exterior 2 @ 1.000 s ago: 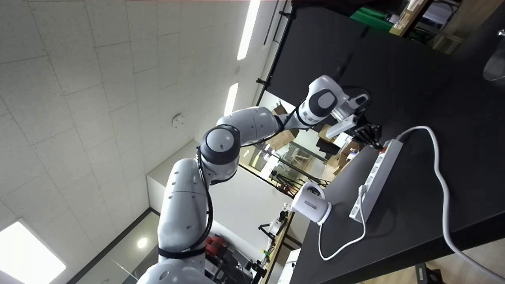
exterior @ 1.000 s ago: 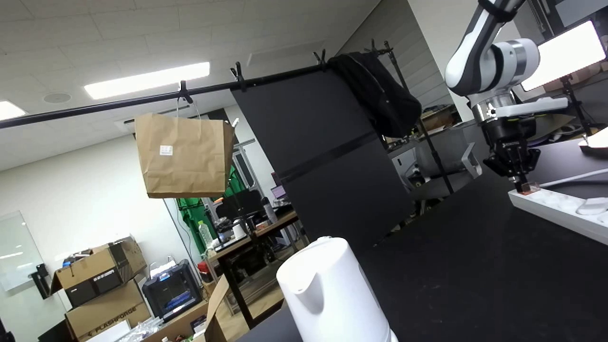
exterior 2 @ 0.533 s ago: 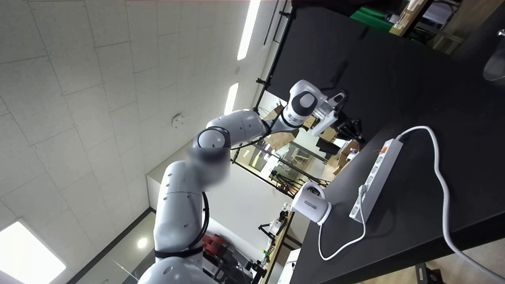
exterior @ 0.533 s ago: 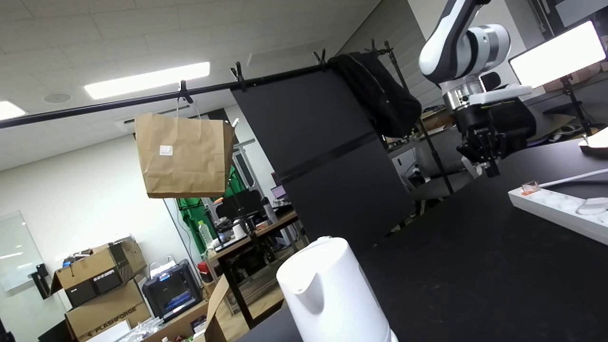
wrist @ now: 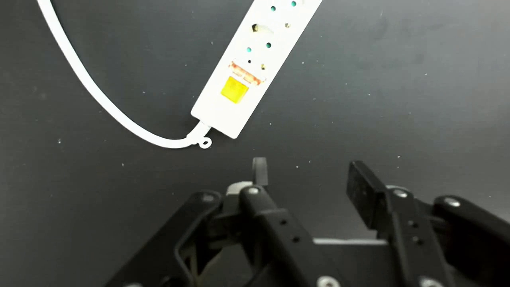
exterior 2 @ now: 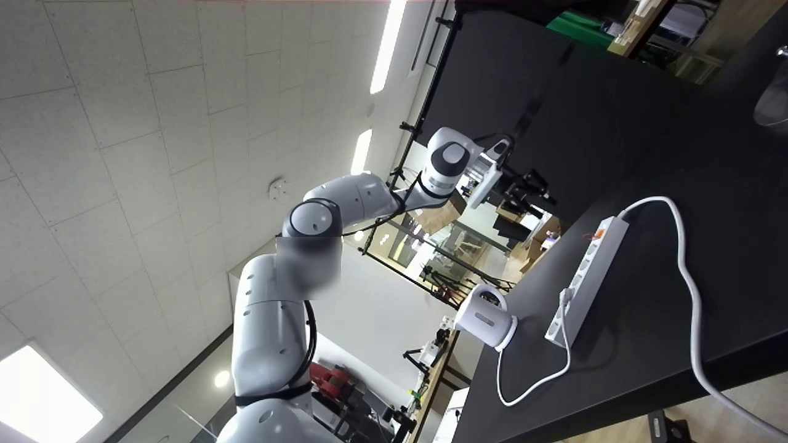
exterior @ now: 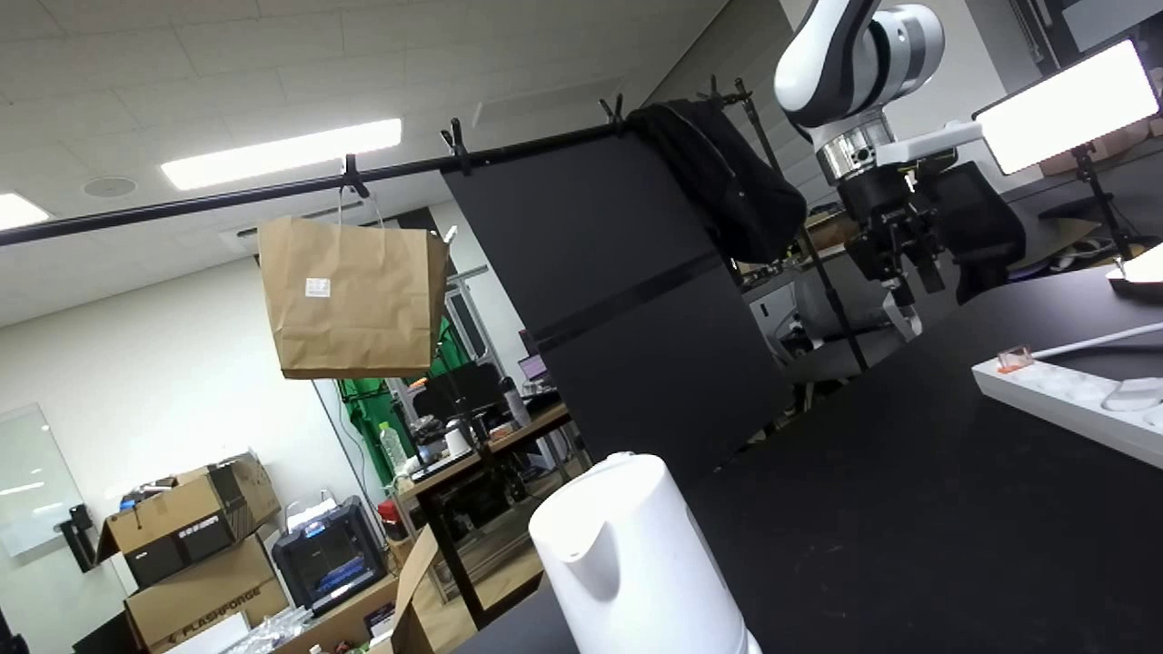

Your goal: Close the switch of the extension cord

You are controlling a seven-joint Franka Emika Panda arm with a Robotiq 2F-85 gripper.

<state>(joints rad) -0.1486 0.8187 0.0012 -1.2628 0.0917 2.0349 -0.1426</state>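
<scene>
Arm (exterior 2: 352, 195) bent, pincer (wrist: 310, 180) wide, downward over tbl (exterior 2: 646, 307), clear of ext. cord (exterior 2: 589, 280)

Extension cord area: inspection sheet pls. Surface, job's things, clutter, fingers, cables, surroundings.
Surface: black table, pale specks in wrist view.
Job's things: extension cord, long white bar lying flat; switch yellow in wrist view, on or off cannot be told.
Clutter: white kettle standing on the table.
Fingers: open, clear of the extension cord, nothing seen between them.
Cables: white cable leaves the switch end and runs past the table edge; kettle lead plugged into the extension cord.
Surroundings: paper bag hanging from a rail; black panel beside it.
</scene>
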